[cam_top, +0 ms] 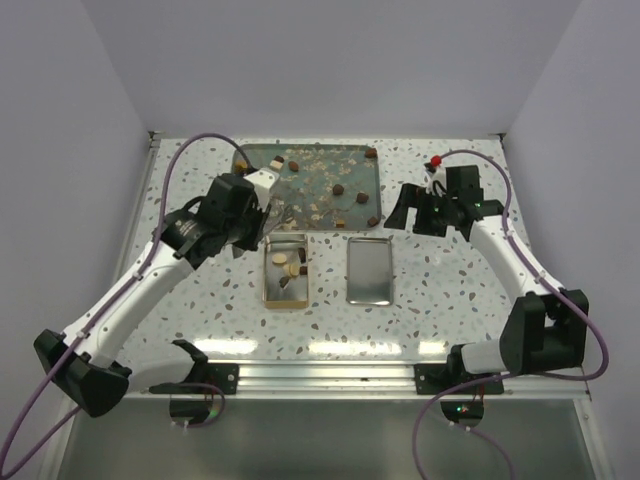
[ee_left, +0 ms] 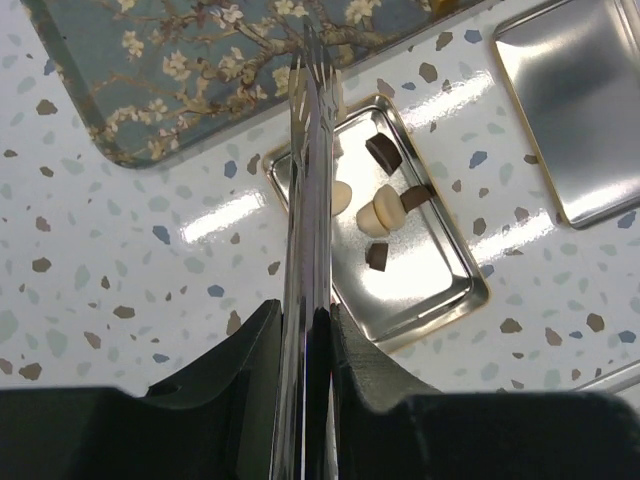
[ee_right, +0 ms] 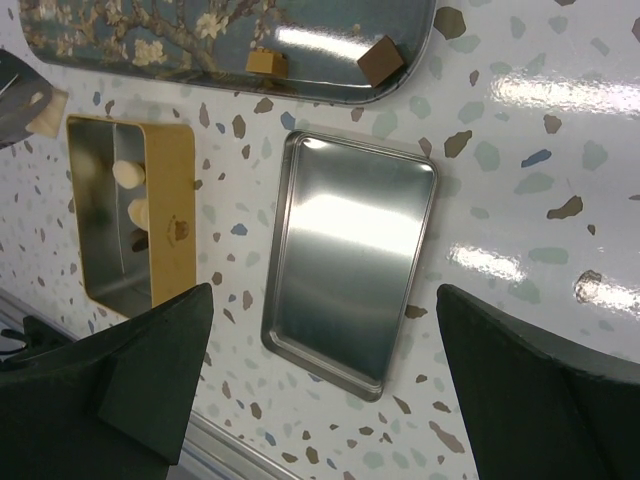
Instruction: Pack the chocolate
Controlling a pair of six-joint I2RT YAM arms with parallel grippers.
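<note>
Gold tin [cam_top: 266, 278] sits mid-surface [cam_top: 450, 300], holding several cream and dark chocolate pieces [ee_left: 380, 212]. Its silver lid [cam_top: 369, 271] lies just to the right. Over the tin's far-left edge, the left hand [ee_left: 306, 330] is clamped on a thin metal tool [ee_left: 310, 150]. The right hand [cam_top: 403, 208] hangs spread wide, far-right of the lid. Farthest, a floral tray [cam_top: 300, 148] carries more chocolate.

The left arm [cam_top: 140, 290] reaches from its base at 7 o'clock toward 1 o'clock. The left gripper [cam_top: 262, 225] is tipped downward, jaws pinched tight on a thin metal utensil [ee_left: 308, 200]. The right arm [cam_top: 505, 255] rises from 5 o'clock with its forearm running toward 11 o'clock, and the right gripper [cam_top: 405, 212] points to 9 o'clock, its fingers [ee_right: 150, 380] spread wide.
</note>
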